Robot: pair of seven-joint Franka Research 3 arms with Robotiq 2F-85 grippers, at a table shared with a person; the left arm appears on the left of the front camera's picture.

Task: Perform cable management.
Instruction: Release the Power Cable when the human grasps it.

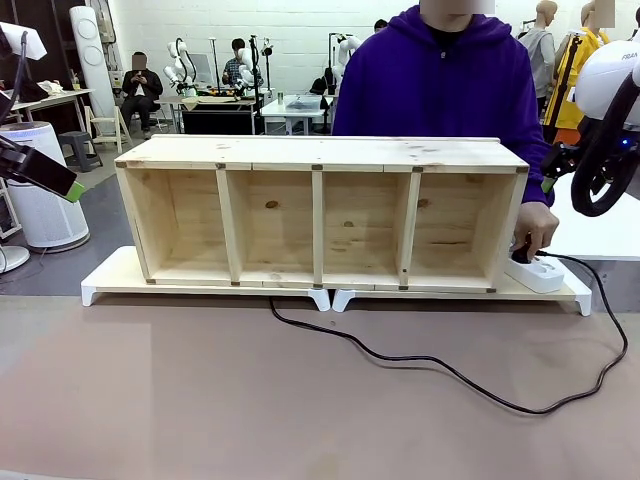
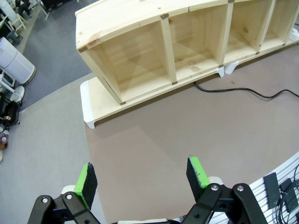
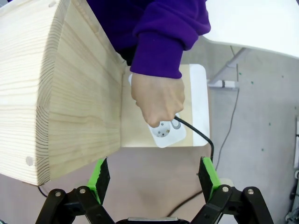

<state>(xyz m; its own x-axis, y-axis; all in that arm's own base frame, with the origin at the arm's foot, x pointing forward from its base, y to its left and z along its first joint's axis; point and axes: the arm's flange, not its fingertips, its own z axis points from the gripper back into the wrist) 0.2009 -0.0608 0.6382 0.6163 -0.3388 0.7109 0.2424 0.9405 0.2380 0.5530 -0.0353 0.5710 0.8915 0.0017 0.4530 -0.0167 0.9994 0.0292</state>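
The right gripper hangs above the end of the wooden shelf, with its two green pads wide apart and nothing between them. Straight ahead of its fingers, the person's hand, coming out of a purple sleeve, rests on the white power strip, which lies on the white riser board just beside the shelf's side wall. The cable leaves the strip under this hand and runs back toward the gripper, passing close to its right finger. In the front view the cable goes from the power strip in a loop on the brown table and ends under the middle of the shelf. The left gripper is also open and empty, its green pads well apart, high above the bare table. Ahead of it is the shelf, and farther ahead and to its right lies a part of the cable.
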